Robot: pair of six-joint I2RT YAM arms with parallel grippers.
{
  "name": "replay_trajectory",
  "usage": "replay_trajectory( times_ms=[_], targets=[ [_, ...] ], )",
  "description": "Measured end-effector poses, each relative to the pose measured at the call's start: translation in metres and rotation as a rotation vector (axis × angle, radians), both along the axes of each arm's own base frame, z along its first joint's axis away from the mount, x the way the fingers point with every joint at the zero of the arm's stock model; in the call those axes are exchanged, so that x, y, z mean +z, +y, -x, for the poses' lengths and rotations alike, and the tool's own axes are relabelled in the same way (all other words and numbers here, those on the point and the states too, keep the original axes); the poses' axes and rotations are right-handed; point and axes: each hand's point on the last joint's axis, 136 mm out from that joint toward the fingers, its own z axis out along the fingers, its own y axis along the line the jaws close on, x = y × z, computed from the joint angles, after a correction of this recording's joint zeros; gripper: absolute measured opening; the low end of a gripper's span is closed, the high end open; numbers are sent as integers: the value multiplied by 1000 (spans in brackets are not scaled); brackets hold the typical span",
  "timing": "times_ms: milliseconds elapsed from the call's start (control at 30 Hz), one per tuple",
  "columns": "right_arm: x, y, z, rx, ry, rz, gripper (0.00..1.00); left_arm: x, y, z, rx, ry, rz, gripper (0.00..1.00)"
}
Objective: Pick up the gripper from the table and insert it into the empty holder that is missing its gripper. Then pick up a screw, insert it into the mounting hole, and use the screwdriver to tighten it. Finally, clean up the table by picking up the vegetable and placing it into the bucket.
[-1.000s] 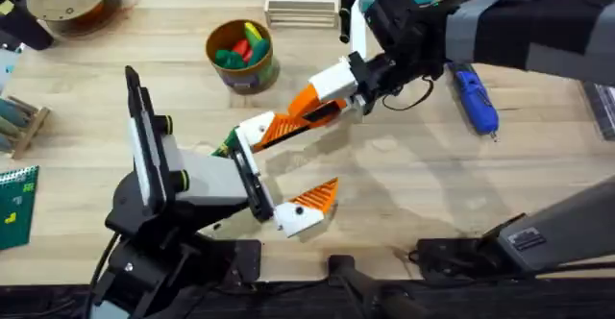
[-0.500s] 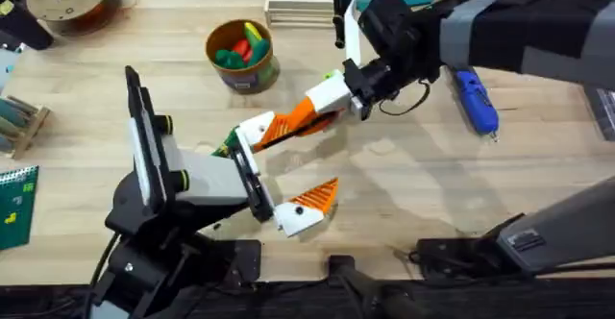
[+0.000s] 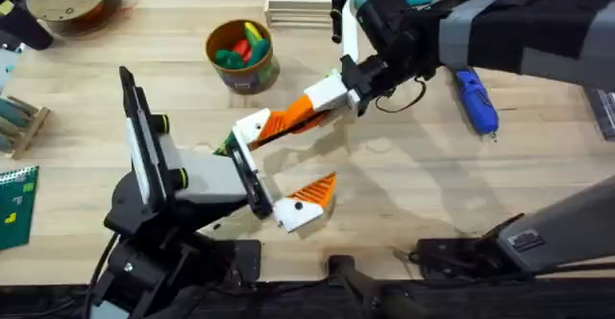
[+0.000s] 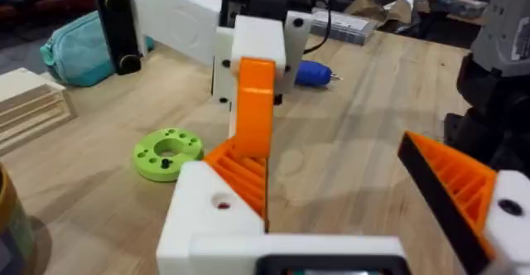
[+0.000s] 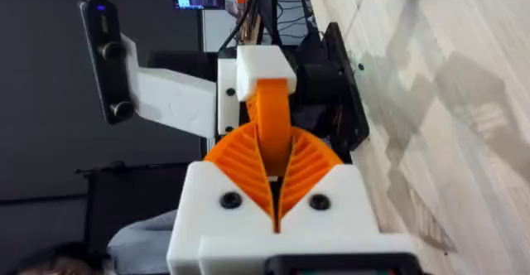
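Orange gripper piece [image 5: 272,130]: ribbed, wedge-shaped finger. I am pinching it between the ribbed orange pads of the right gripper [image 5: 273,163] and pressing its far end against the white finger mount of the left arm. I judge this to be the loose finger, though I cannot separate it cleanly from that arm's own pad.

Left gripper [image 3: 309,150]: I am holding it spread wide and low over the table [image 3: 432,184], which I take to be bracing.

Screw holder: lime-green ring, lying flat just beside the meeting fingers with its central hole empty.

Screwdriver [image 3: 476,98]: blue and pen-shaped, lying well apart.

Bucket [image 3: 252,77]: round, tan, holding bright toy foods.
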Motion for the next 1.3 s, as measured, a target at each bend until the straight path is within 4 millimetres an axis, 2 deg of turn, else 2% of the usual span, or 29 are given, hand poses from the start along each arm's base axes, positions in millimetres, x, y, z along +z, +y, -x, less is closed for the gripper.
replay_trajectory(
  times_ms=[667,1167,1300],
  targets=[
    [5,14,-11,-24,13,7,22,1,5,-8,48,-13,-3,987],
    [5,14,-12,-30,36,16,23,1,5,-8,48,-16,-6,987],
    [5,13,-12,-30,38,15,51,1,5,-8,48,-18,-7,987]
  ],
)
